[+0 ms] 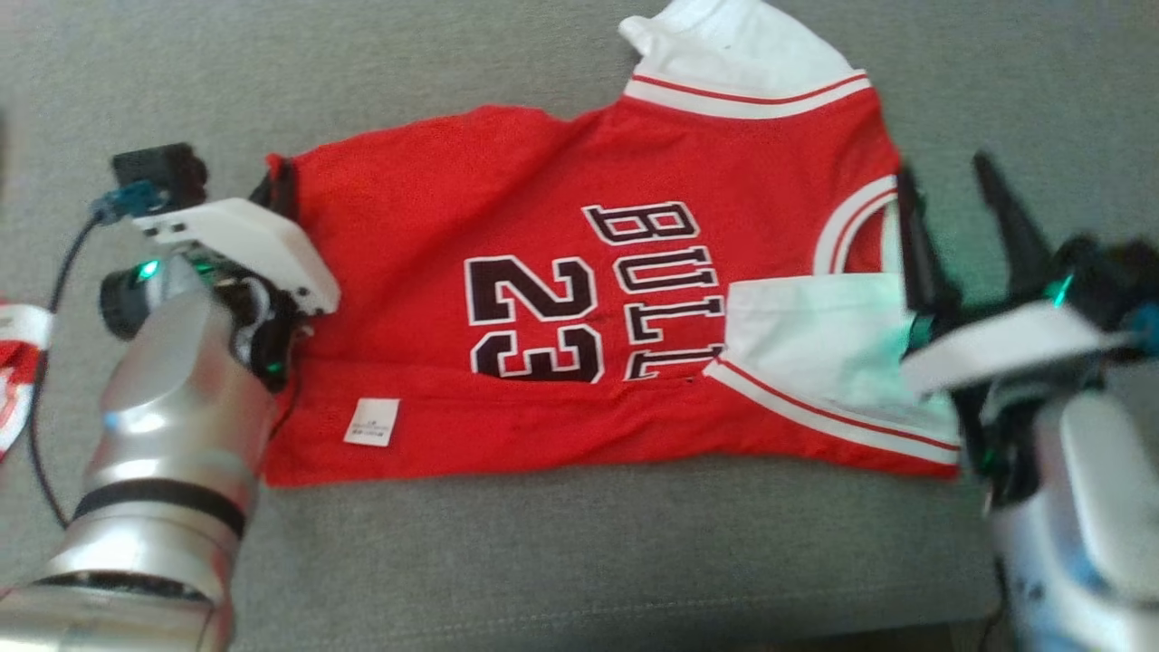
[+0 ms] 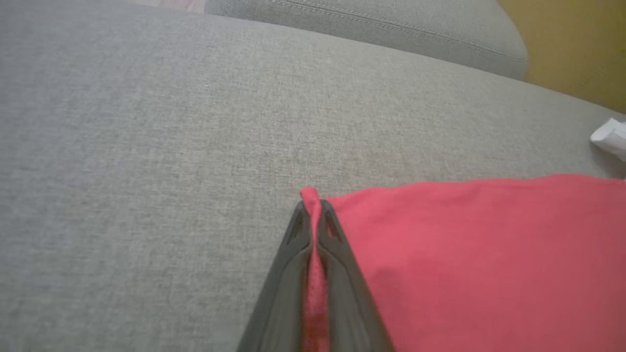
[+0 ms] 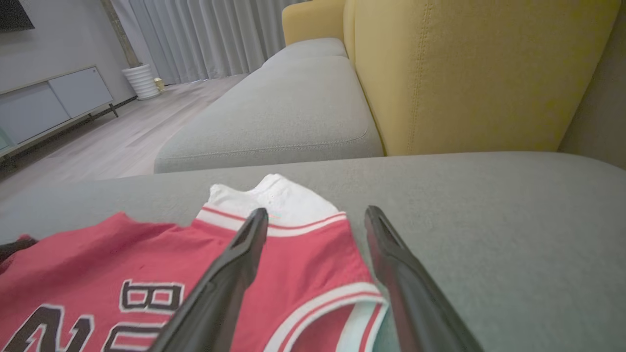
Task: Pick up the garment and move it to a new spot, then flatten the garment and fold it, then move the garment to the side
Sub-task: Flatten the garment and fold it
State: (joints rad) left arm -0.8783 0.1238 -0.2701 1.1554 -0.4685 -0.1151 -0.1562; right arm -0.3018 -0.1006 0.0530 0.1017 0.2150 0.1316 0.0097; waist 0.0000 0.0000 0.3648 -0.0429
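Grey sofa seat (image 1: pixel 579 561) checked. Found red jersey (image 1: pixel 426 208) lying on it, mostly spread. Noted left gripper (image 2: pixel 311 208) pinching its hem corner (image 2: pixel 309 193); right gripper (image 3: pixel 315 212) spread apart near armhole (image 1: pixel 847 231). Judged flattening done, folding underway; shifting aside outstanding.

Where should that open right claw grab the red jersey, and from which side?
Probably the far shoulder edge of the jersey, beside the white-trimmed neckline, coming low from the robot's right, where the right gripper hovers open. The cloth lies flat on the cushion, so only an edge offers a pinch, and the left gripper holds the matching hem corner.
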